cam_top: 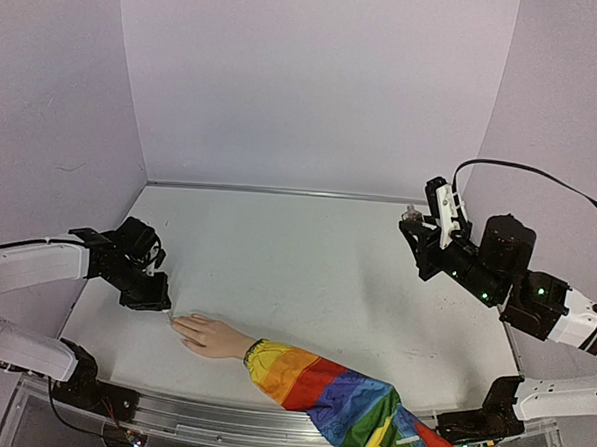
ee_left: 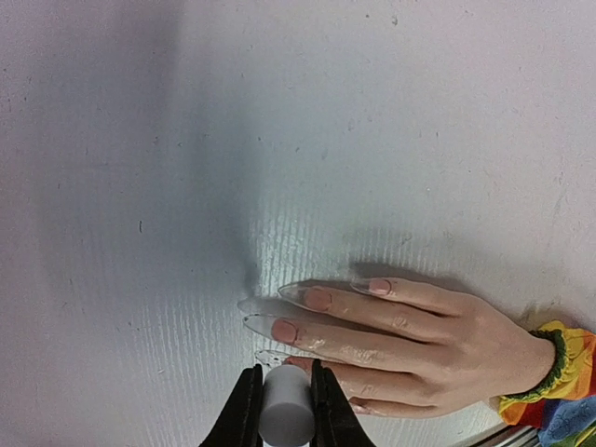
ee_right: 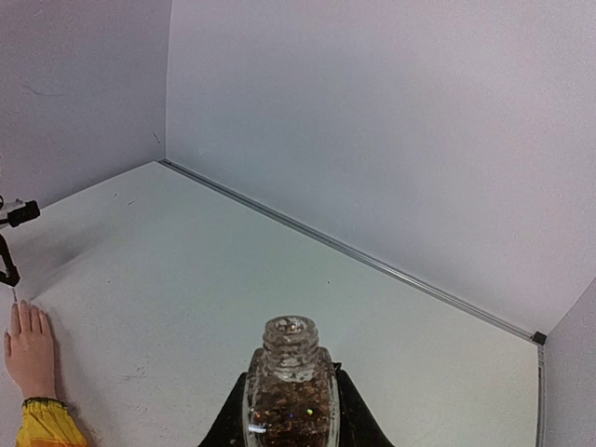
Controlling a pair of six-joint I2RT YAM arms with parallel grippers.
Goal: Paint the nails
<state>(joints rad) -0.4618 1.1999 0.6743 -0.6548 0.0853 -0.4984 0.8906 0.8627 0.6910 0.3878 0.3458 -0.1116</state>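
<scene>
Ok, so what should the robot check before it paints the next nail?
1. Brush held tight: ok. The left gripper clamps the white brush handle.
2. Brush tip on a nail: cannot tell. The bristles do not show clearly.
3. Hand lying flat: ok. The mannequin hand rests palm down on the table, nails facing up.
4. Polish ready: ok. The right gripper holds the open bottle upright.
5. Bottle out of the way: ok. It is held far off to the hand's right.
6. Which nails are done: cannot tell.
</scene>
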